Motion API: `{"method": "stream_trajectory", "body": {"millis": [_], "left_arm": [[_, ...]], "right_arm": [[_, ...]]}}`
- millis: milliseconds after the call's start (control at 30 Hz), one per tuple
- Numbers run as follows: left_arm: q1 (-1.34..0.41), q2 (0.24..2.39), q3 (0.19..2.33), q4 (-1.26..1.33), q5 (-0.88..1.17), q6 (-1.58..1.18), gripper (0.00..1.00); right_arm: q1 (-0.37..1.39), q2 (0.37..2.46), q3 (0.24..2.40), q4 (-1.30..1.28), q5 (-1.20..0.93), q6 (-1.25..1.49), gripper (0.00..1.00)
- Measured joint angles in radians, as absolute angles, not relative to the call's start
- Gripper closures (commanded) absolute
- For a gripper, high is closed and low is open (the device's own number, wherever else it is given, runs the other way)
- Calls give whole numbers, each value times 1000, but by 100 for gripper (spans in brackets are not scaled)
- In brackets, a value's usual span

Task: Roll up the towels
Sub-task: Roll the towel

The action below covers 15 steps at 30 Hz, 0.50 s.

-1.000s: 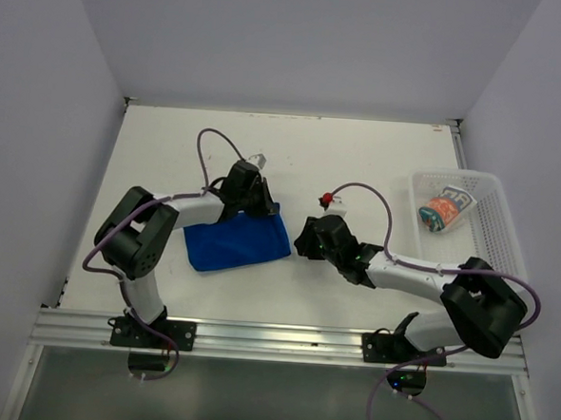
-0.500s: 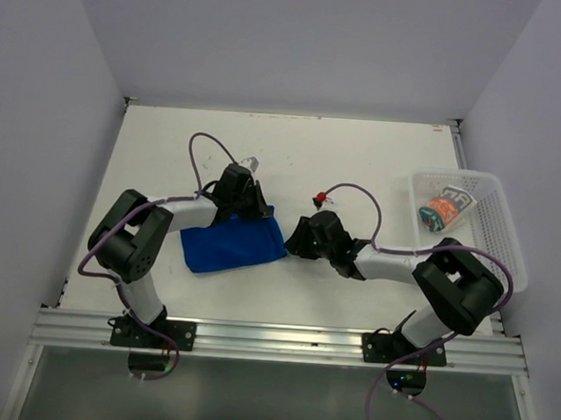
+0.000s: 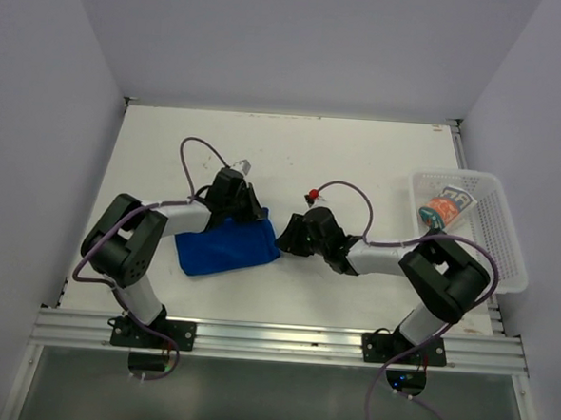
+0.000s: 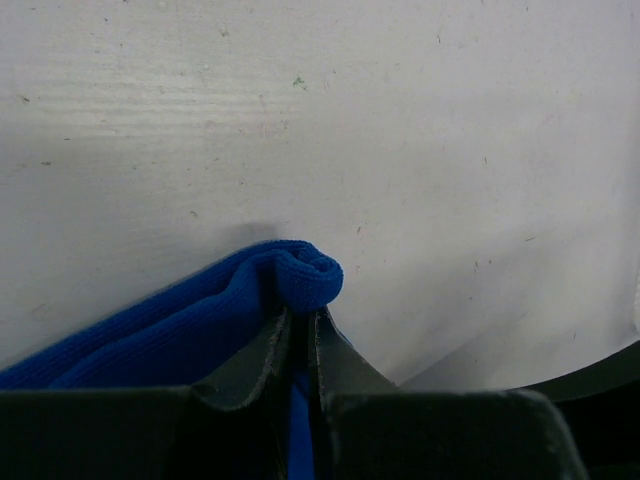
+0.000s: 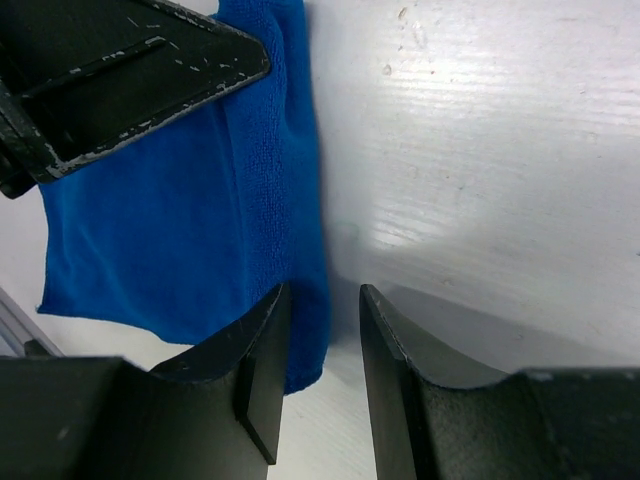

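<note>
The blue towel (image 3: 223,247) lies flat on the white table, folded over, left of centre. My left gripper (image 3: 251,212) is shut on its far right corner; in the left wrist view a bulge of blue towel (image 4: 300,274) pokes out past the left gripper (image 4: 303,316). My right gripper (image 3: 282,237) sits low at the towel's right edge. It is the right gripper (image 5: 322,292) in its own view, open, with the blue towel (image 5: 180,215) edge running under its left finger. The patterned towel (image 3: 444,210) lies rolled in the basket.
The white mesh basket (image 3: 496,228) stands at the table's right edge, beside the right arm's elbow. The left gripper's black finger (image 5: 130,70) shows at the top left of the right wrist view, close to my right fingers. Grey walls close in both sides.
Both grippers have shifted left. The left one has dragged the blue towel left with it, and the right one has followed and closed in on the towel's right edge.
</note>
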State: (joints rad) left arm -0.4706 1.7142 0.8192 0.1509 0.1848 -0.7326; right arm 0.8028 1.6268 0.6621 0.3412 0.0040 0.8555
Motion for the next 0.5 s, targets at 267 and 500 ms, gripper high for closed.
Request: {"method": "stream_trajectory", "body": {"millis": [267,500], "left_arm": [[-471,1697,767,202,171,-764,100],[-471,1668,693,278,125,-803,100]], "right_arm": [[803,1698,667,405,-64,896,62],[803,1711,669,429,-92,916,62]]}}
